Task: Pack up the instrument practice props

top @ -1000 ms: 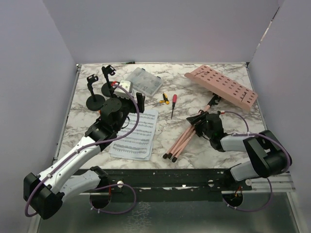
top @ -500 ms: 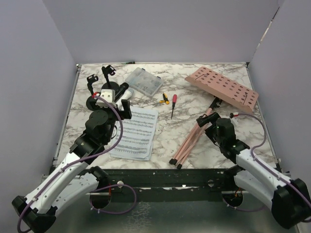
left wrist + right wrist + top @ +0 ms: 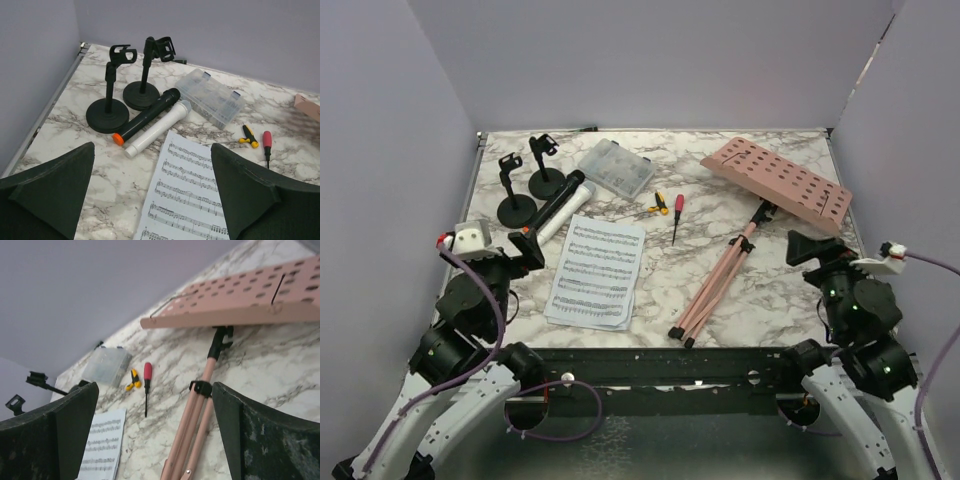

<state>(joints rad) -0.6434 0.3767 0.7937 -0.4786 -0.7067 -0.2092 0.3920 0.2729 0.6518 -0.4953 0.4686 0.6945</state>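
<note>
Pink tripod (image 3: 718, 282) lies feet toward the arms; black microphone (image 3: 145, 121), missed by the right wrist view, points far-right. Left hand (image 3: 152, 150) and right hand (image 3: 155, 387) gape empty.

Robot lab test cell. White marble-patterned tabletop (image 3: 770, 270) boxed in by plain lilac panel walls (image 3: 650, 60); black metal arm-mounting rail (image 3: 660, 365) along near edge.

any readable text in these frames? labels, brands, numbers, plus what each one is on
No words, brands or numbers can be read in any view.
On the sheet music: printed staves and notes only; any lettering is too small to read.
On the black microphone and white microphone: no markings visible.
On the clear box, red screwdriver and yellow screwdriver: no label visible.
On the pink music stand: holes only, no print.
</note>
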